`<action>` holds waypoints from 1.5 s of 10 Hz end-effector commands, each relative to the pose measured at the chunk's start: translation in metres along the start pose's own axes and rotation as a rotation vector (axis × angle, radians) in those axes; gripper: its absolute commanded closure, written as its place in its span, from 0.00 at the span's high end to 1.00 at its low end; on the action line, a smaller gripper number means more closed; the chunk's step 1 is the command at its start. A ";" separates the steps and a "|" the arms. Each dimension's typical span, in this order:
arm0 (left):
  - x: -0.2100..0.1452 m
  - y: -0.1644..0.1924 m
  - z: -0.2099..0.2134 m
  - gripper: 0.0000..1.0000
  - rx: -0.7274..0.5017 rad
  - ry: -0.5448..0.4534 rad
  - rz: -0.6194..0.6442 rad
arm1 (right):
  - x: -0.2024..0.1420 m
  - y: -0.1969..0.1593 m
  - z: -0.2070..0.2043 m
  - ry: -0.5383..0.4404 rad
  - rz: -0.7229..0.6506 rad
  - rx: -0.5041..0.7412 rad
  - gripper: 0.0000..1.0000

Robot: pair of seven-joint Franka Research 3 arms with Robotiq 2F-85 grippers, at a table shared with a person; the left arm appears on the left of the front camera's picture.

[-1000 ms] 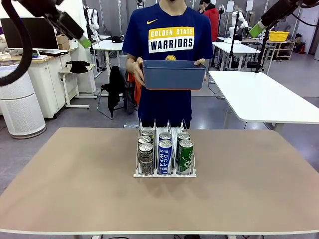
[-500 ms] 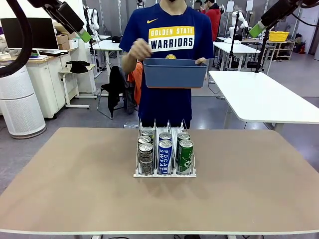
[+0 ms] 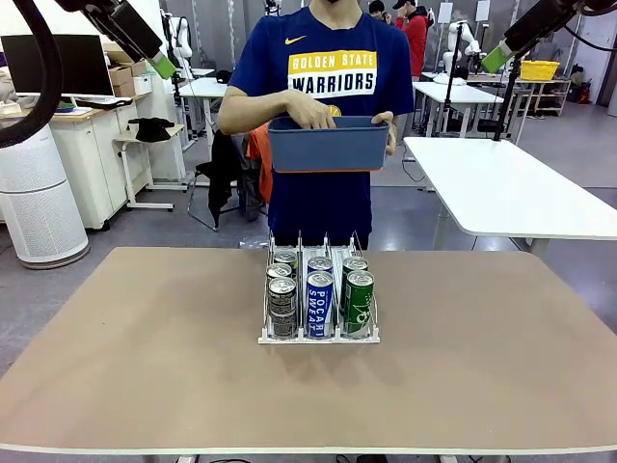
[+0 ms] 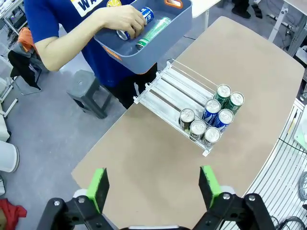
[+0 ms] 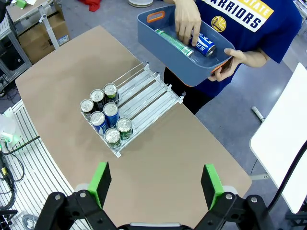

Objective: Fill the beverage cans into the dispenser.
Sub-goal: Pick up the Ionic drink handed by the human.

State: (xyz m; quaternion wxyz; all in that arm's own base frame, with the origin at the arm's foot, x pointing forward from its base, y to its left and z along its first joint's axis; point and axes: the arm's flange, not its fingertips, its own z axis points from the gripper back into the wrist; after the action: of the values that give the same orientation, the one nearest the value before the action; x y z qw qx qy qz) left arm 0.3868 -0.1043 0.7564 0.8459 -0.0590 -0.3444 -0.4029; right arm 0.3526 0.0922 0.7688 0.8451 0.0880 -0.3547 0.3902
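Dispenser (image 3: pixel 318 339) on table (image 3: pixel 145 371), seven cans (image 3: pixel 320 294) inside, person's hand (image 3: pixel 310 110) in tub (image 3: pixel 328 147)

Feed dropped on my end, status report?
Left gripper and right gripper open, empty, high above table. Dispenser holds seven cans, robot-side end. Person's hand in held tub, on blue can.

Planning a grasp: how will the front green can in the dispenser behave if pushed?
The front green can is slim and tall, probably tippy if pushed high. Smooth metal, likely slippery. The dispenser dividers should stop sideways sliding.
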 end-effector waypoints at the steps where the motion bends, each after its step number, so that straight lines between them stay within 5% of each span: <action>1: -0.002 0.000 0.000 1.00 0.004 -0.012 0.000 | 0.000 0.000 0.000 0.000 0.000 0.000 1.00; 15: -0.002 0.000 0.000 1.00 0.004 -0.012 0.000 | 0.000 0.000 0.000 0.000 0.000 0.000 1.00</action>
State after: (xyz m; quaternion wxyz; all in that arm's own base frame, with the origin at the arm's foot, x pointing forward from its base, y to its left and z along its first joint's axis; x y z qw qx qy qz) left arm 0.3868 -0.1040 0.7565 0.8463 -0.0580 -0.3444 -0.4022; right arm 0.3526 0.0922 0.7688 0.8451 0.0880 -0.3547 0.3902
